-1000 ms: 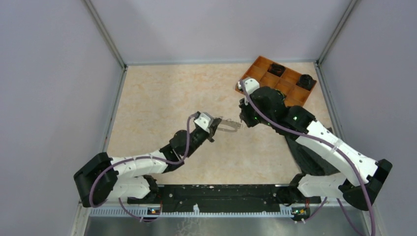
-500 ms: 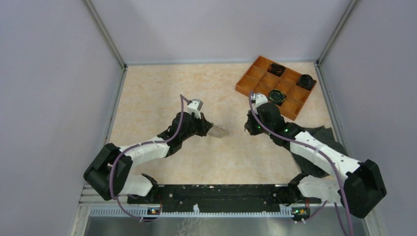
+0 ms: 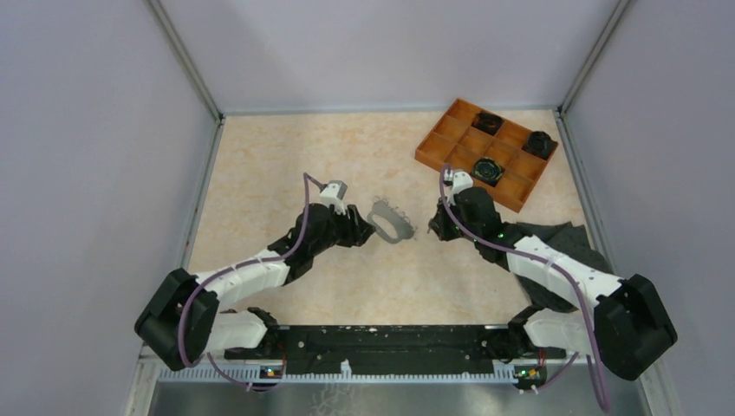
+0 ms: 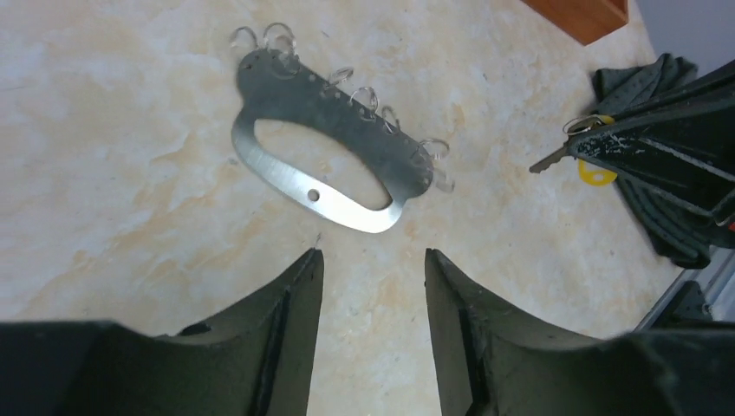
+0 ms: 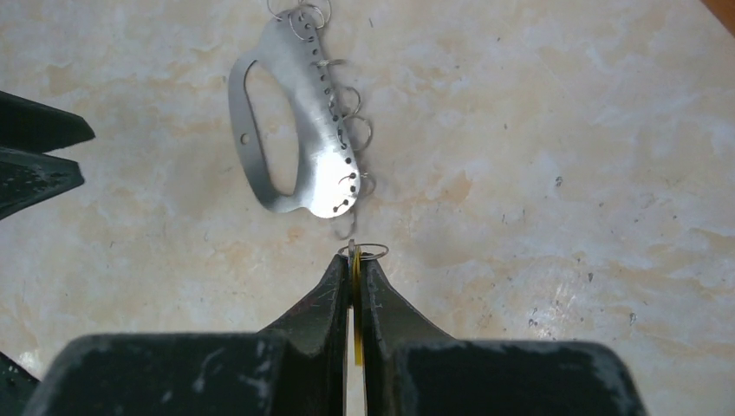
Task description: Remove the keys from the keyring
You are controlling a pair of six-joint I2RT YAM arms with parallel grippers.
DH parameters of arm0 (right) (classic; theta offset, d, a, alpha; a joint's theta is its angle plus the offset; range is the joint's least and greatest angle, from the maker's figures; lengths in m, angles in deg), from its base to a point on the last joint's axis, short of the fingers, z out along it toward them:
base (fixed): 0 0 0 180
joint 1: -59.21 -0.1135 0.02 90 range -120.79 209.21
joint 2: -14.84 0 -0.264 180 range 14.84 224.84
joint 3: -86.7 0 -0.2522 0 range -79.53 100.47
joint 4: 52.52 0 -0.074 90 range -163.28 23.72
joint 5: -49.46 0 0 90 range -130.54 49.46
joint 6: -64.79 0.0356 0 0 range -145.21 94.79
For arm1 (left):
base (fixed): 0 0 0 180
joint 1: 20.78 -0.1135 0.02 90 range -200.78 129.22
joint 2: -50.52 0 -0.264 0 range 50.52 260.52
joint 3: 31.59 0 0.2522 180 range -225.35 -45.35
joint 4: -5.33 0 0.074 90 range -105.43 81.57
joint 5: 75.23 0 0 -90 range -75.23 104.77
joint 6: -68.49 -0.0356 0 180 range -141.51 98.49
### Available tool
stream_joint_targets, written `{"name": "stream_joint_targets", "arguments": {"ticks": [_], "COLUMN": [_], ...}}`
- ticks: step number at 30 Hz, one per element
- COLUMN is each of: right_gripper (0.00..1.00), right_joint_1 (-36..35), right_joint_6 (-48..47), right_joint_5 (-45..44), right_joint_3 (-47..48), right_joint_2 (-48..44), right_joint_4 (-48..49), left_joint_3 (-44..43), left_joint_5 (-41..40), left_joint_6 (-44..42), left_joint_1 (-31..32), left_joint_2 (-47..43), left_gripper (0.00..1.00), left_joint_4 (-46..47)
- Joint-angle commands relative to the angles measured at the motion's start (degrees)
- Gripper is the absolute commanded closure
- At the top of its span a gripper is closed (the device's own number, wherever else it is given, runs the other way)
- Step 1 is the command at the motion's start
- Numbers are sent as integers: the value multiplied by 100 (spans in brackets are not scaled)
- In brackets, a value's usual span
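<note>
On the table (image 3: pixel 286 173) the left gripper (image 4: pixel 373 260) gapes empty just short of the flat-lying keyring (image 4: pixel 347 130), apart from the right gripper (image 5: pixel 355 264) pinching the keys (image 4: pixel 596 173), whose dark key shows only in the left wrist view, the right wrist view catching a yellow sliver and a metal ring.

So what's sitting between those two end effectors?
The grey keyring, lying flat on the table between the left end effector and the right end effector; the top view shows it.

One keyring (image 4: pixel 329 117), one key (image 4: pixel 550 159), one yellow tag (image 4: pixel 596 173), one orange tray (image 3: pixel 455 134), three black items (image 3: pixel 487 121), one cloth (image 4: pixel 643 80)
</note>
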Motion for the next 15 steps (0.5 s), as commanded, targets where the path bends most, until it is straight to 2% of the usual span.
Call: {"name": "stream_joint_targets", "arguments": {"ticks": [1,5,7,8,10,11,15], "right_gripper": [100,100,100,100,100,100,99], "right_joint_1": [36,29,37,37,40,38,76], "right_joint_6": [83,55,20,16,17,11,29], "right_joint_5": [87,-54,-203,-272,-414,-487,-780], "right_joint_3": [-91,-90,-100,-100,-121,-129,-211], "right_joint_2": [87,135,138,138,139,134,118], "right_joint_4": [379,379,379,379,379,365,316], "left_joint_3": [201,212,182,167,134,116,-45], "left_joint_5": [-470,-496,-465,-444,-407,-410,-413], "left_joint_6": [92,0,-23,-28,-40,-37,-64], "left_joint_1": [-38,-45,-50,-52,-51,-50,-54], "left_joint_2": [-608,-945,-1071,-1133,-1268,-1341,-1579], "left_gripper": [44,40,34,28,5,2,1], "left_joint_4": [-261,-469,-579,-641,-738,-802,-1107]}}
